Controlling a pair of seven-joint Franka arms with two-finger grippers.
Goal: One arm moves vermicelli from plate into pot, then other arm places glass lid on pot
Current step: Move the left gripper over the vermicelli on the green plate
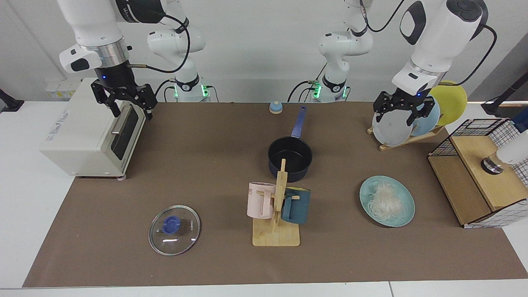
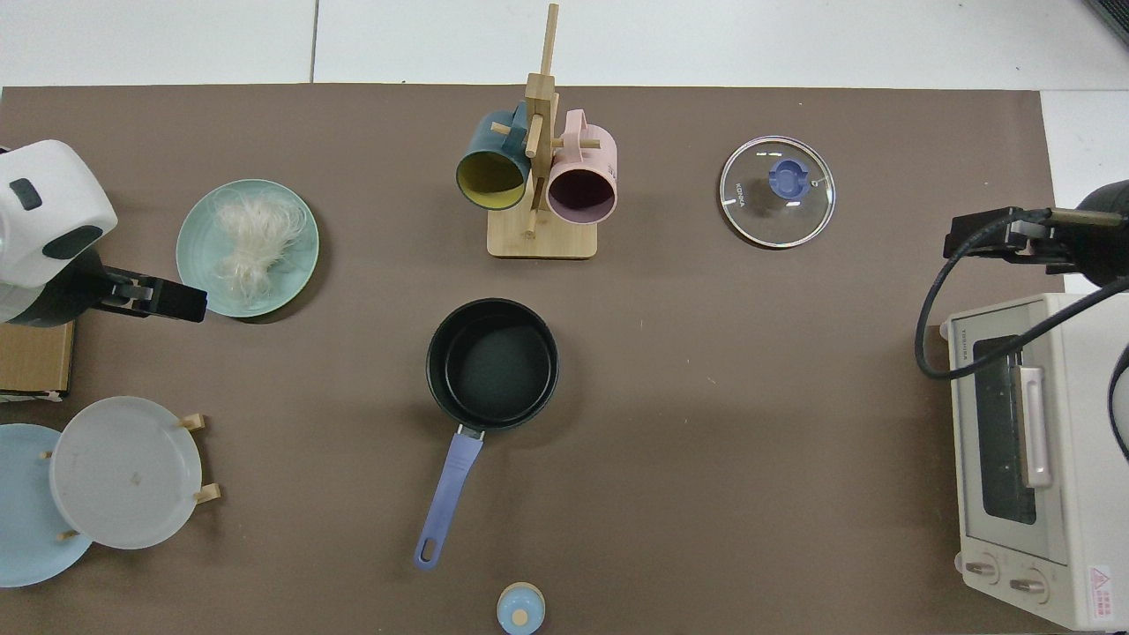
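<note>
Nothing is done yet: the vermicelli (image 1: pixel 385 199) lies on the plate (image 1: pixel 405 218) at the empty pot's (image 1: pixel 290 158) four o'clock, the glass lid (image 1: pixel 174 229) at its eight. Left tool (image 1: pixel 398 110) and right tool (image 1: pixel 128 103) hang spread, empty.

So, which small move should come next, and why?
Probably the left gripper, open above the plate's edge, should descend toward the white vermicelli tangle on the pale teal plate: the dark navy pot is empty. The right gripper waits over the toaster oven.
</note>
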